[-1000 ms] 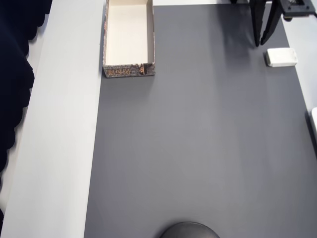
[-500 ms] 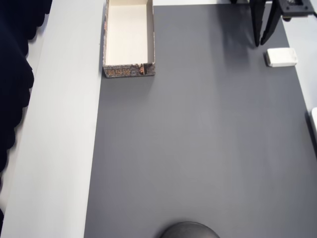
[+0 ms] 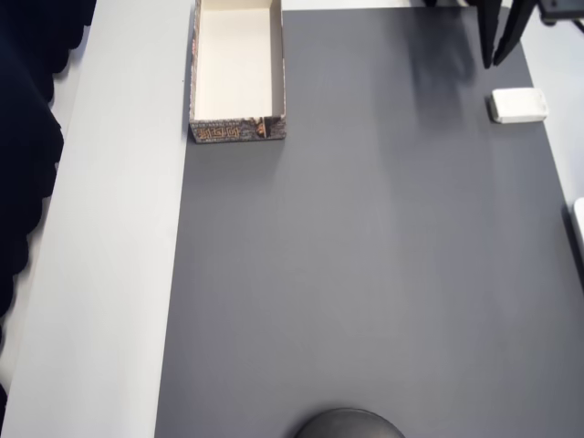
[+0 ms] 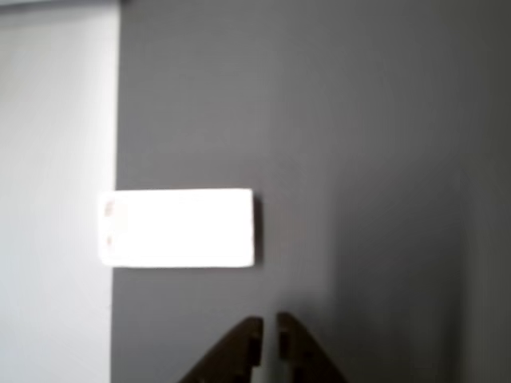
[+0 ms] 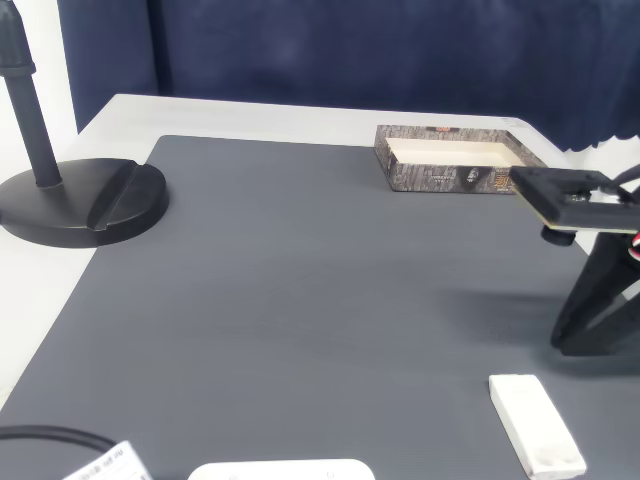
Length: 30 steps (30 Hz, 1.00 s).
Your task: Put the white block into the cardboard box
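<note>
The white block (image 3: 518,105) lies flat on the dark grey mat near its right edge; it also shows as a bright rectangle in the wrist view (image 4: 177,227) and in the fixed view (image 5: 535,422). My gripper (image 3: 492,62) hangs just above and to the left of the block in the overhead view, not touching it. Its fingertips (image 4: 267,335) meet with only a hairline gap and hold nothing, so it is shut. In the fixed view the gripper (image 5: 572,340) points down at the mat behind the block. The cardboard box (image 3: 237,68) stands empty at the top left, far from the block (image 5: 455,165).
A black round stand base (image 5: 80,205) sits on the mat's edge, and shows at the bottom of the overhead view (image 3: 349,424). A larger flat white thing (image 5: 280,470) and a black cable (image 5: 50,437) lie at the near edge. White table (image 3: 119,274) flanks the mat.
In the overhead view my gripper has moved up and slightly right, away from the picture's middle. The white block and the box have stayed put.
</note>
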Tool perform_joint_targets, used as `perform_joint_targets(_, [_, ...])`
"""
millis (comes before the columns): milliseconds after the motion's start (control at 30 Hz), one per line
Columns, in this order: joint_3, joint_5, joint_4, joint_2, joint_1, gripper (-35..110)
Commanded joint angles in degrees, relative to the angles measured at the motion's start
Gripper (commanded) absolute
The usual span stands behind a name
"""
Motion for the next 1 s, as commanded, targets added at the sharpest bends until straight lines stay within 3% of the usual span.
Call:
perform_joint_targets(0, [-8.96, 0.26, -1.93, -9.4, -1.32, -2])
perform_joint_targets(533, [-33.05, 2.72, -3.34, -47.2, -5.27, -2])
perform_joint_targets(967, [-39.38, 5.54, -3.69, -58.62, -7.56, -1])
